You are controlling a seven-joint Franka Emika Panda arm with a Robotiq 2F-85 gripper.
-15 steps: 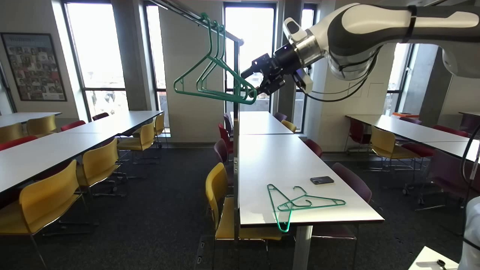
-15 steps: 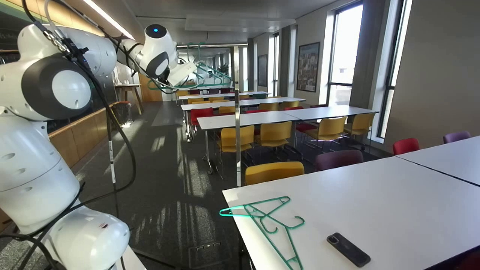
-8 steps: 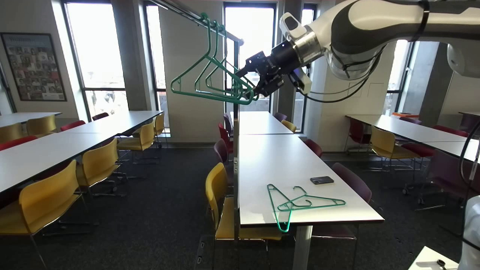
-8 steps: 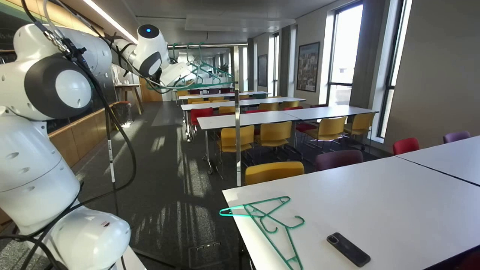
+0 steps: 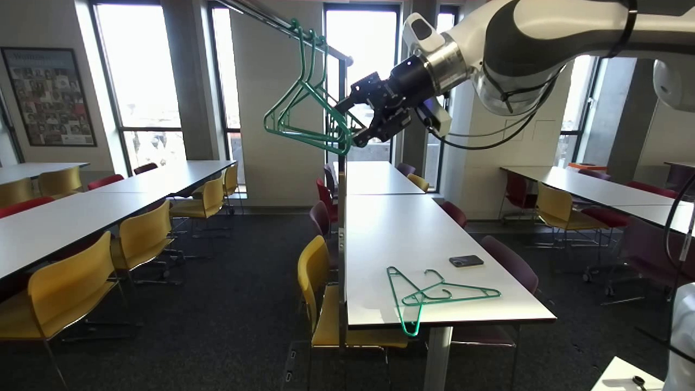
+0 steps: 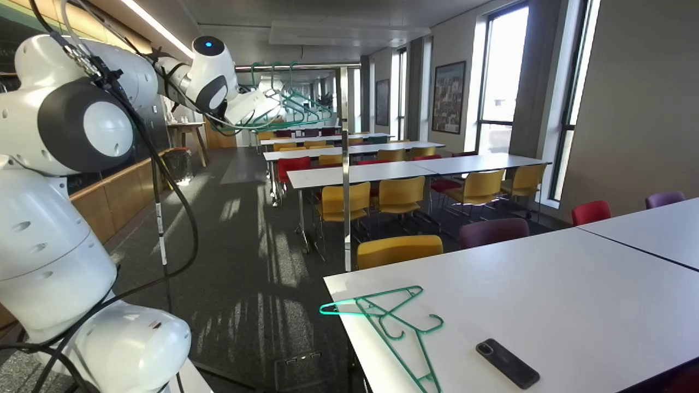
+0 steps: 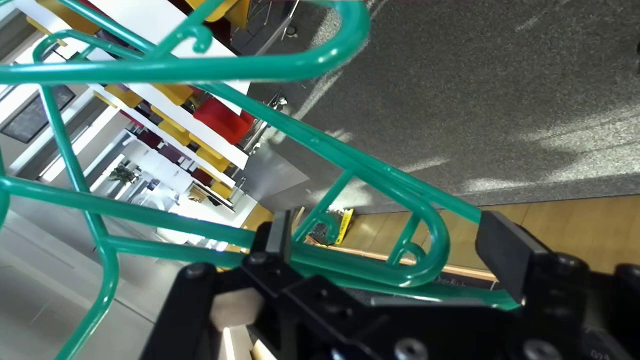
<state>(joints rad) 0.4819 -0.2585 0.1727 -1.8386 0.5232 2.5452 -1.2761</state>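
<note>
Several green plastic hangers [image 5: 315, 142] hang from a metal rail [image 5: 271, 21], bunched near its end. My gripper [image 5: 349, 124] is at their lower corners, tilted downward, with its jaws wide apart. In the wrist view, the rounded end of a hanger [image 7: 442, 235] lies between the two fingers of my gripper [image 7: 390, 242], not pinched. Bars of other hangers pass behind the fingers; whether they touch cannot be told. Closer to the camera, another hanger's bar [image 7: 200, 70] crosses the top of that view. In an exterior view the arm [image 6: 213, 76] hides the fingers.
An upright metal post [image 5: 342, 244] carries the rail's end. Below, two more green hangers [image 5: 467, 298] lie crossed on a white table [image 5: 391, 228], one overhanging its edge, with a dark phone [image 6: 508, 363] nearby. Yellow chairs [image 5: 315, 277] and long tables stand around.
My gripper has moved in toward the hangers, staying open. The hanging hangers have swung and turned, their near corners shifting away from the arm and closer together.
</note>
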